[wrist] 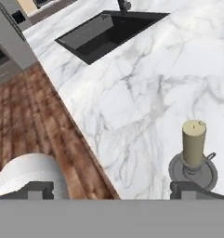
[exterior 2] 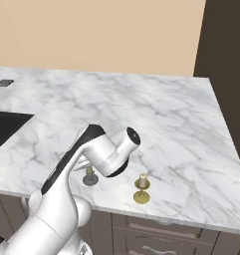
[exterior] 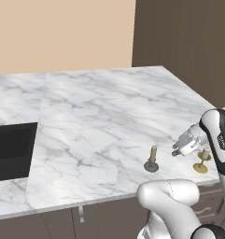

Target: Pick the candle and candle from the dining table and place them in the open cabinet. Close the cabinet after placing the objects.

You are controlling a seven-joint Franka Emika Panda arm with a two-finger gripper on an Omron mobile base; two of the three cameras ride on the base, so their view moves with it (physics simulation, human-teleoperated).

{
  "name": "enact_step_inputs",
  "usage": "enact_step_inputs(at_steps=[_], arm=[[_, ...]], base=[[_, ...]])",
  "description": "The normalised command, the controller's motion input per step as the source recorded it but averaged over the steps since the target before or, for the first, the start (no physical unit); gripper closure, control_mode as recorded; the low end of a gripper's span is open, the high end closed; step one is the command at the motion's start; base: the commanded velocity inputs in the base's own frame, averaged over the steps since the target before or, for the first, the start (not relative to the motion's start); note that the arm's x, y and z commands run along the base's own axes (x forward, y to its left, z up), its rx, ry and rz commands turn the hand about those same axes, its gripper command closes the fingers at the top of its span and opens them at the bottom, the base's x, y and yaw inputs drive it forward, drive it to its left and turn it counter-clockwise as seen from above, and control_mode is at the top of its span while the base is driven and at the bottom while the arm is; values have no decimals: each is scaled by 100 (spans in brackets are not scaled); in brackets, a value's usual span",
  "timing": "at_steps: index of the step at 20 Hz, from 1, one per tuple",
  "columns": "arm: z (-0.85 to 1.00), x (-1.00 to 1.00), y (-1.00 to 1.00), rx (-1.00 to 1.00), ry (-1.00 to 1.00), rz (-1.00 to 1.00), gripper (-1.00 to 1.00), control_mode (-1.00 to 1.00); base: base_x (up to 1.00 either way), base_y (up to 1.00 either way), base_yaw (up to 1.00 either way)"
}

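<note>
Two candles stand near the front right edge of the dining table (exterior: 109, 107). The olive-beige candle (exterior: 152, 155) (wrist: 194, 143) sits on a round dark grey dish. The paler cream candle (exterior: 204, 155) (exterior 2: 142, 180) stands on a small brass holder to its right. My gripper (exterior: 176, 151) (wrist: 115, 189) hangs low between them, pointing toward the olive one, open and empty. In the hand view one fingertip (wrist: 192, 188) sits just in front of the grey dish (wrist: 192, 173). In the right base view my arm hides most of the olive candle (exterior 2: 90, 172). The open cabinet is out of view.
A black sink (exterior: 11, 149) (wrist: 108, 32) is sunk into the marble at the left. A dark brown wall panel (exterior: 188, 42) rises behind the table's right end. Drawers (exterior 2: 156, 239) sit under the front edge, with wooden floor (wrist: 34, 125) below.
</note>
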Motion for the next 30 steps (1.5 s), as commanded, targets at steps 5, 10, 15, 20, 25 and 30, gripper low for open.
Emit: enact_step_inputs(at_steps=[5,10,15,20,25,30], arm=[[-19,0,0,0,-24,13,-100,-100],[-15,0,2,0,-20,14,-100,-100],[-10,0,1,0,-15,12,-100,-100],[-5,8,2,0,-3,7,-100,-100],[-5,18,6,2,0,1,-100,-100],[-2,17,0,7,0,1,-100,-100]], base=[[0,0,0],[0,0,0],[0,0,0],[0,0,0],[0,0,0],[0,0,0]])
